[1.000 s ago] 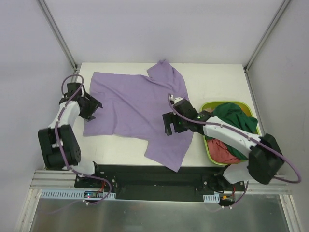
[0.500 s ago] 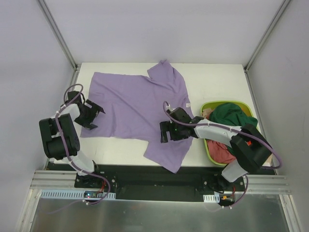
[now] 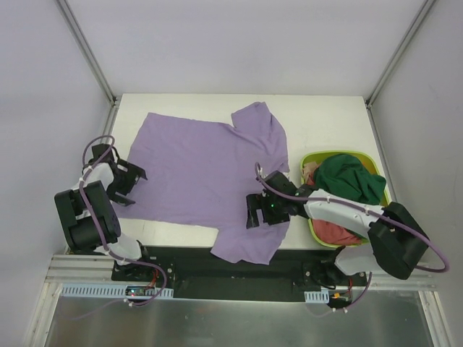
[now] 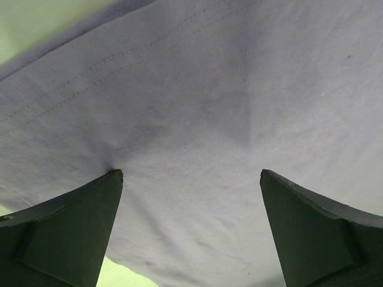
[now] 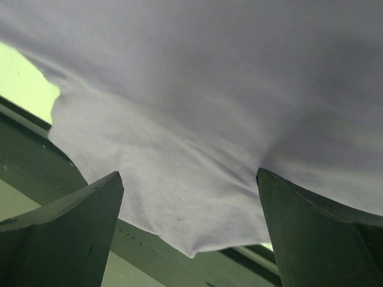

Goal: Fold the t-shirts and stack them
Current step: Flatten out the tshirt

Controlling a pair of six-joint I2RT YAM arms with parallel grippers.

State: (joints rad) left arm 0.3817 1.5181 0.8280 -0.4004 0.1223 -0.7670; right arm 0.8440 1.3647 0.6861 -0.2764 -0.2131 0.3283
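Note:
A light purple t-shirt (image 3: 202,170) lies spread flat across the white table, and its near sleeve (image 3: 246,249) hangs over the front edge. My left gripper (image 3: 130,186) is at the shirt's left hem, open, with only cloth (image 4: 197,107) under its spread fingers (image 4: 72,233). Over the shirt's near right part, my right gripper (image 3: 251,211) is open too. Its fingertips (image 5: 299,227) touch the puckered cloth (image 5: 179,119). A dark green t-shirt (image 3: 351,181) and a red-pink t-shirt (image 3: 334,228) lie bunched in the basket.
A lime-green basket (image 3: 307,160) stands at the table's right side, close to the right arm. Grey walls and metal posts enclose the back and sides. The black base rail (image 3: 217,271) runs along the near edge, and the wrist view shows it below the hanging sleeve (image 5: 179,215).
The purple shirt has slid toward the near edge, so its near sleeve hangs further over. The left jaws have spread wide and that arm has drawn back. The right gripper moved nearer.

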